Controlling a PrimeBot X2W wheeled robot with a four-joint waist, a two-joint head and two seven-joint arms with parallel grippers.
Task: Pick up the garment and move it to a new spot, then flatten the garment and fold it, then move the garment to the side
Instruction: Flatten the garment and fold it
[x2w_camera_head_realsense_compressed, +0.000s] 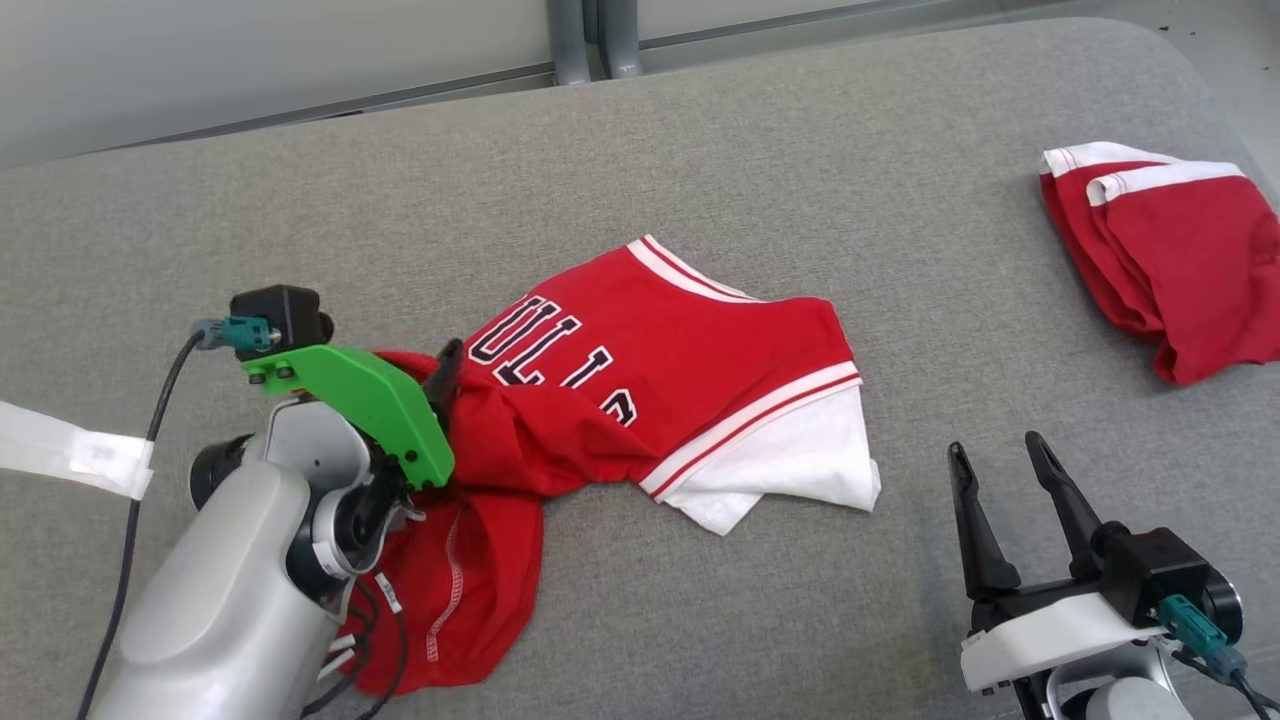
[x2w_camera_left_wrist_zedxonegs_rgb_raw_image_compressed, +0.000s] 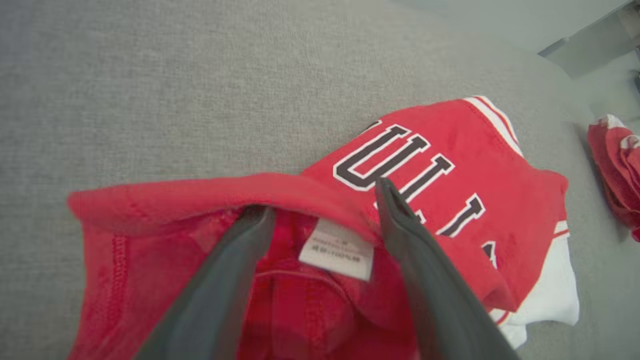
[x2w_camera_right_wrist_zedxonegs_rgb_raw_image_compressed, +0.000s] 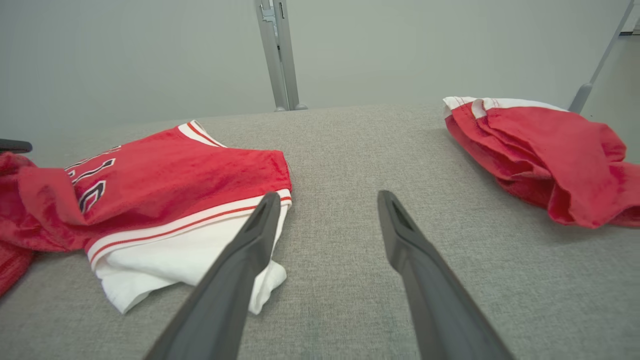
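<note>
The garment is a red jersey with black letters and a white lining, lying crumpled on the grey padded table. Its left part is bunched under my left wrist. My left gripper is down on that bunched end. In the left wrist view the left gripper stands open, its fingers wide apart over the garment. A red fold and a white label lie between them, and one fingertip is tucked under the fold. My right gripper hovers open to the right of the garment, holding nothing.
A second red garment with white trim lies heaped at the table's far right; the right wrist view shows this heap too. A white strap hangs at the left edge. A metal post stands behind the table.
</note>
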